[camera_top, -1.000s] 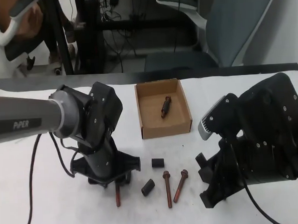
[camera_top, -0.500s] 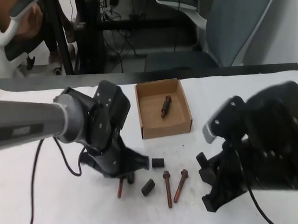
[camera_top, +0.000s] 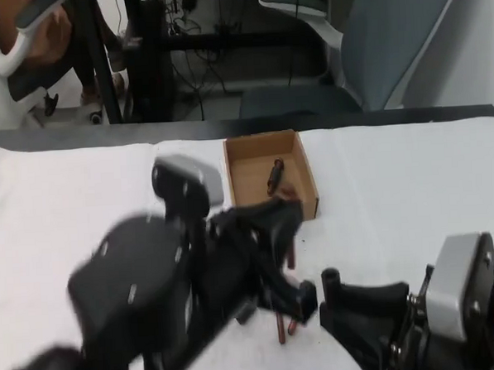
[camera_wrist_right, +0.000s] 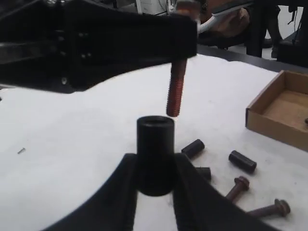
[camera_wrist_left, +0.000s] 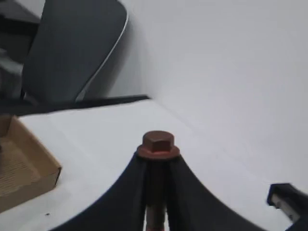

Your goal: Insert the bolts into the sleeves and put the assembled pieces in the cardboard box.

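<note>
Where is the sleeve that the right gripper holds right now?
Right wrist view: the sleeve stands upright in the right gripper, raised over the bench, just under the threaded tip of the bolt held by the left gripper.

A white bench [camera_top: 395,169] is spreading across the foreground. Behind the bench, a grey chair [camera_top: 389,45] is standing, and a black stand [camera_top: 149,57] with cables [camera_top: 193,68] is standing there too.

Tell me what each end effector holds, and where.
Left end effector: rusty-red hex-head metal bolt, clamped just under its head. Right end effector: black cylindrical sleeve, gripped around its lower half.
</note>
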You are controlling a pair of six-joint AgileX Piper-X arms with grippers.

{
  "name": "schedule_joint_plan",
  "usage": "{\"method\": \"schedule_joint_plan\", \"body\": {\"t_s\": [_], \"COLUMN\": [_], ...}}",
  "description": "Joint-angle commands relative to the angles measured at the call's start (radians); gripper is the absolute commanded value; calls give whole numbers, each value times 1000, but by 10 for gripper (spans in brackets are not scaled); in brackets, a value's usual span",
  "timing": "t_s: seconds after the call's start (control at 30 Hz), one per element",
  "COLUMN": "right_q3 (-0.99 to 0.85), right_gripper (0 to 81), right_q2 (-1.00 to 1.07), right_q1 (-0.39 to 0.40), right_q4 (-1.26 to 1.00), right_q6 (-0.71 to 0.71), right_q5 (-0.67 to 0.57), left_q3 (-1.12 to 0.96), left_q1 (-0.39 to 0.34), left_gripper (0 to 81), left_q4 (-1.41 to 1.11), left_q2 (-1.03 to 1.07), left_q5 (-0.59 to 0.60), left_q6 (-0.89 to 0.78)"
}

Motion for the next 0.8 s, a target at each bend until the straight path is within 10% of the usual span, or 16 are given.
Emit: {"method": "schedule_joint_plan", "body": {"t_s": [0.0,0.77], "right_q3": [3,1], "right_gripper": [4,4], "right_q2": [7,35], "right_q1": [23,30], "right_q4": [-42,-66], "right_q6": [29,25], "right_q5": [9,84], "left_q3": [16,16], "left_q1": [-32,-74], "left_gripper": [18,18], "left_q4": [-133,-175], "left_q2": [1,1], "left_q5": [-67,66], "left_q6": [6,-148]}}
